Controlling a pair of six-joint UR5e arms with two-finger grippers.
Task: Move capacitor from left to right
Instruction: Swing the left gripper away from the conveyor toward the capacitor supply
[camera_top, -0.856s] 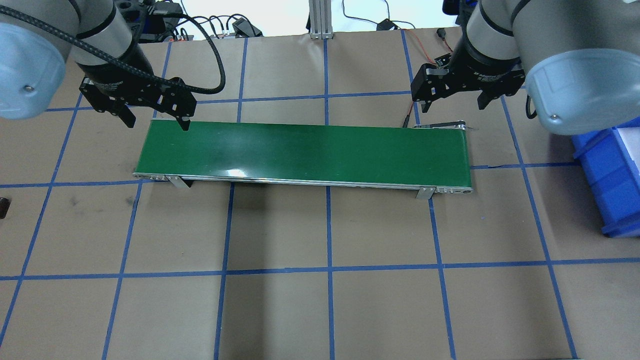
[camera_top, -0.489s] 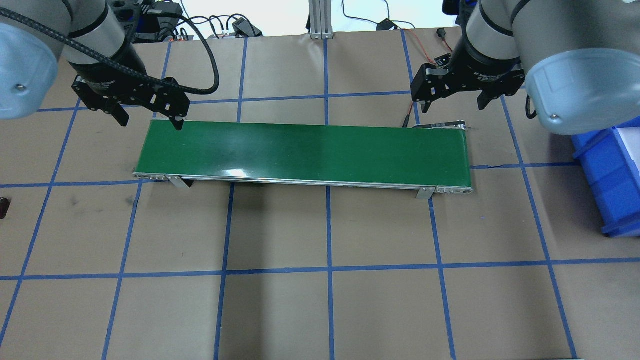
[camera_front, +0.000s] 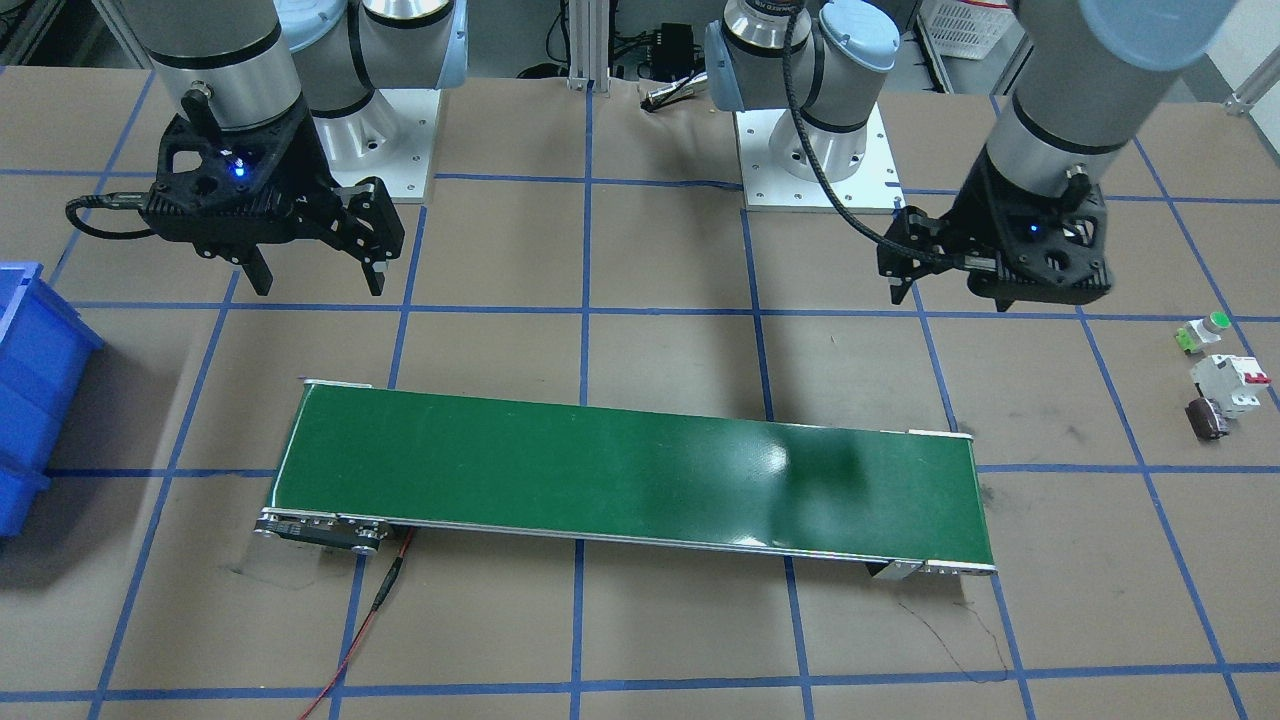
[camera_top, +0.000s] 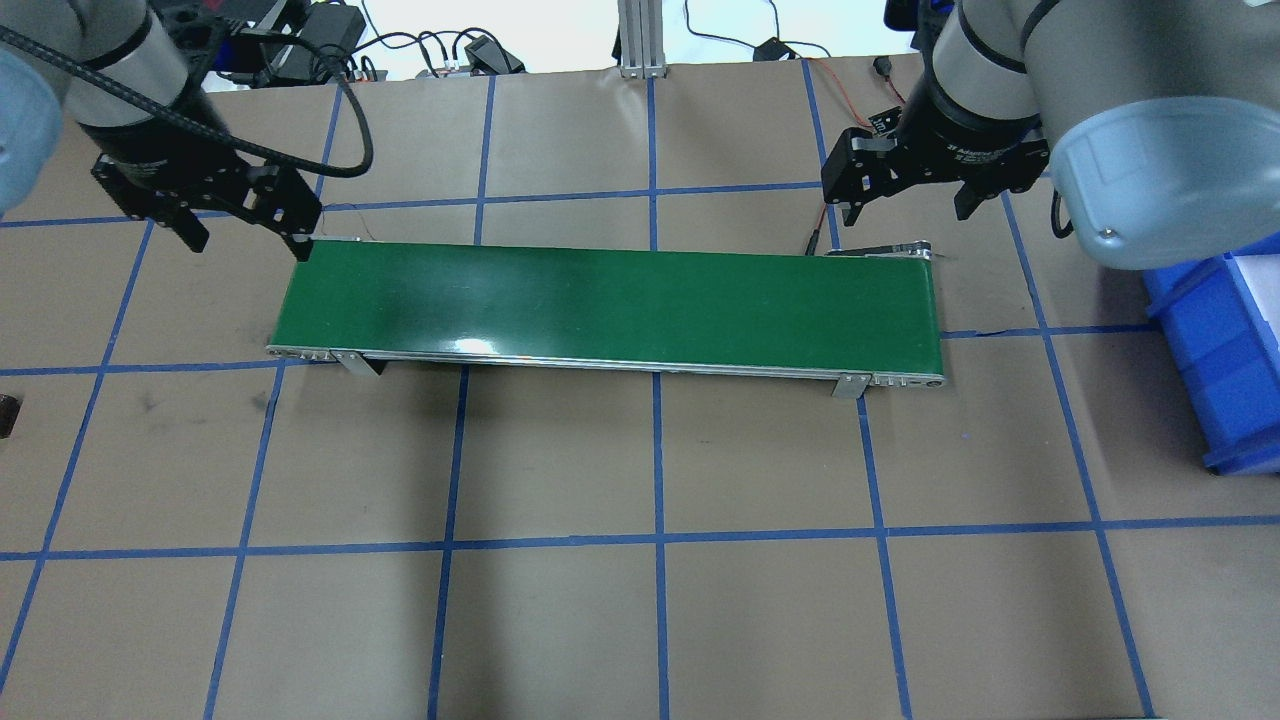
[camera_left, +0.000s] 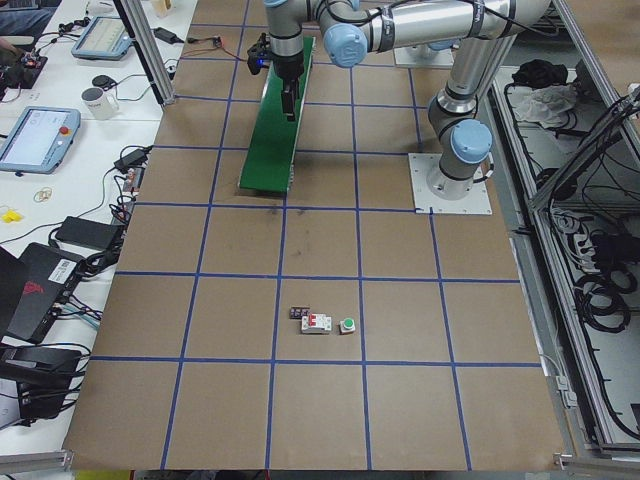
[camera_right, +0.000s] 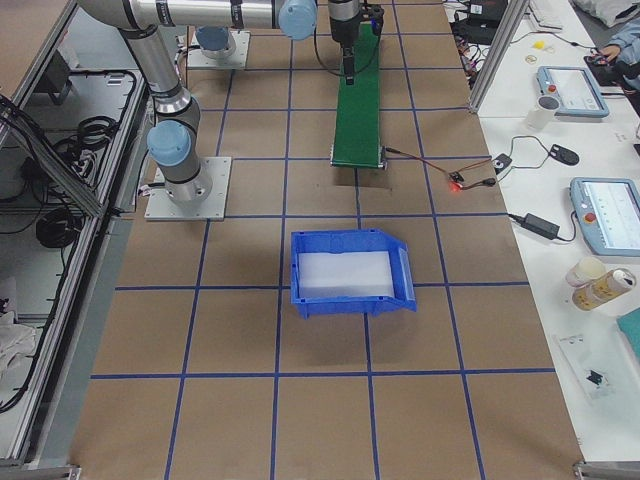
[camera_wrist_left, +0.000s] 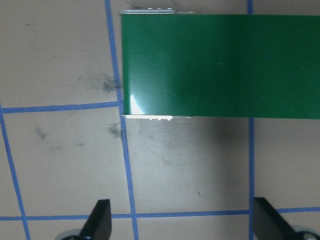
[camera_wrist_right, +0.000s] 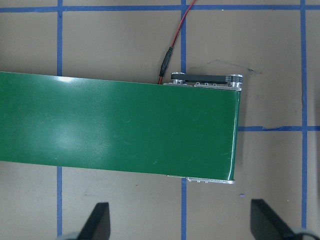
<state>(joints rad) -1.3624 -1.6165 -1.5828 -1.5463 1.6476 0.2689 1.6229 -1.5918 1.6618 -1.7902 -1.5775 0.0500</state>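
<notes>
Dark brown capacitor (camera_front: 1206, 417) lies untouched at the table's (camera_top: 760, 600) left edge, just beside the white circuit breaker (camera_front: 1228, 385); the whole transfer is yet to do. Beyond the green conveyor belt (camera_top: 610, 300), the left end effector (camera_top: 248, 235) hovers wide open, well apart from the capacitor. The right end effector (camera_top: 905, 200) is also spread wide and empty.

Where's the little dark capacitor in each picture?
Front-facing: the capacitor sits far right, just below the white breaker.
Overhead: half cut off at the left edge, middle height.
Exterior left: lower middle, just left of the breaker.
Exterior right: not visible.
Left wrist: not in it.
Right wrist: not in it.
Landmark: the green conveyor belt shows in every view; the capacitor lies beyond its end on the robot's left.
</notes>
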